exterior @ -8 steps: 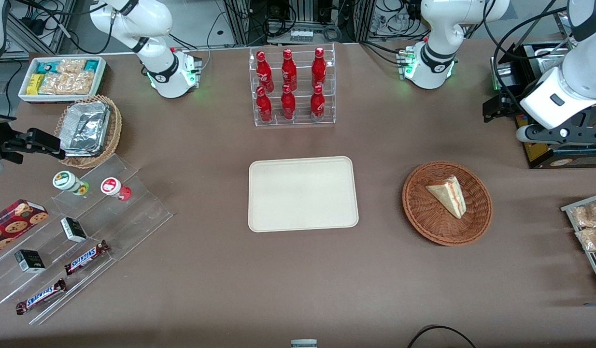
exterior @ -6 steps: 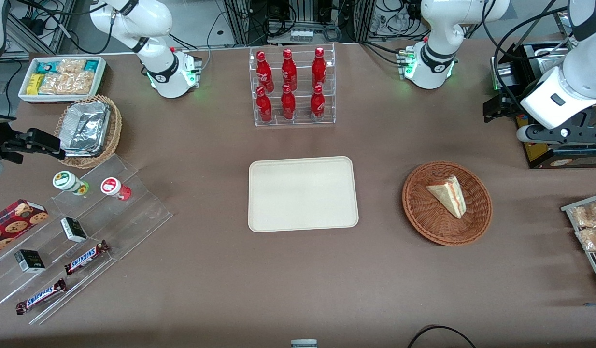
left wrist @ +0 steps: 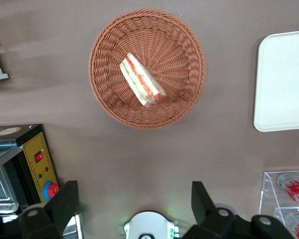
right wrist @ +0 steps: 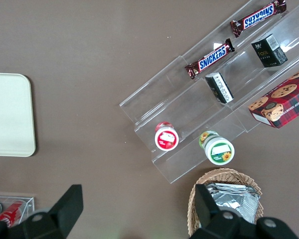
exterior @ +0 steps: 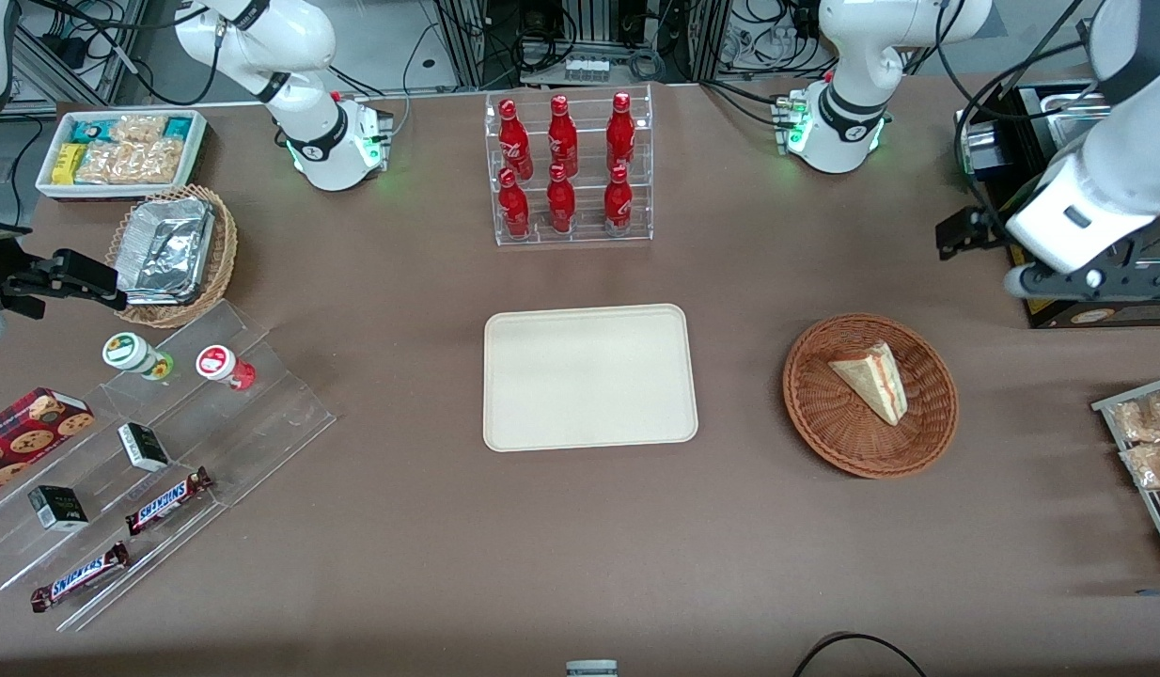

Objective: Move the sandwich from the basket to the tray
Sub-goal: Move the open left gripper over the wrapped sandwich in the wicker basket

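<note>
Brown cloth covers the surface. On it, the sandwich (exterior: pixel 871 381) lies in the basket (exterior: pixel 815 414), its long axis diagonal, striped filling edge turned away from the tray (exterior: pixel 589 376). Over the working arm's end hangs the tool (left wrist: pixel 134 209), fingers (left wrist: pixel 200 198) spread wide, holding nothing.

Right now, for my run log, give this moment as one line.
phase: approach | tool: open, high above table, short of basket | sandwich: in basket, untouched | tray: bare

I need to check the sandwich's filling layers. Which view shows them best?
The left wrist view: the sandwich shows its red and green edge, with the open gripper apart from it. The front view shows it smaller; the right wrist view not at all.
</note>
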Controlling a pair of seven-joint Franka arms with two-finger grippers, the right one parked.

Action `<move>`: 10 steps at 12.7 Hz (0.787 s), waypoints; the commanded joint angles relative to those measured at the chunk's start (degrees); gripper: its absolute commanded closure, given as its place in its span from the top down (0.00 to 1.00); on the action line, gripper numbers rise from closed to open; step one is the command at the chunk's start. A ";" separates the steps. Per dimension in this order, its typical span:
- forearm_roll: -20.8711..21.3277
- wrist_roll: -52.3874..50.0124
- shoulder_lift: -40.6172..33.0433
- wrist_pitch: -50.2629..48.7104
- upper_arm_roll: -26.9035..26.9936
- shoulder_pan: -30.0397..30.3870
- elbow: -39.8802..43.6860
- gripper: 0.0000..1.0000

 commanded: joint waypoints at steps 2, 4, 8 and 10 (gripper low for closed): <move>1.12 -2.56 -0.75 8.05 0.21 -0.28 -8.31 1.00; 1.12 -4.75 -0.84 12.79 0.21 0.85 -12.70 1.00; 1.12 -8.27 -1.19 24.92 0.21 1.73 -22.72 1.00; 0.94 -12.46 -1.28 31.07 0.21 1.83 -27.64 1.00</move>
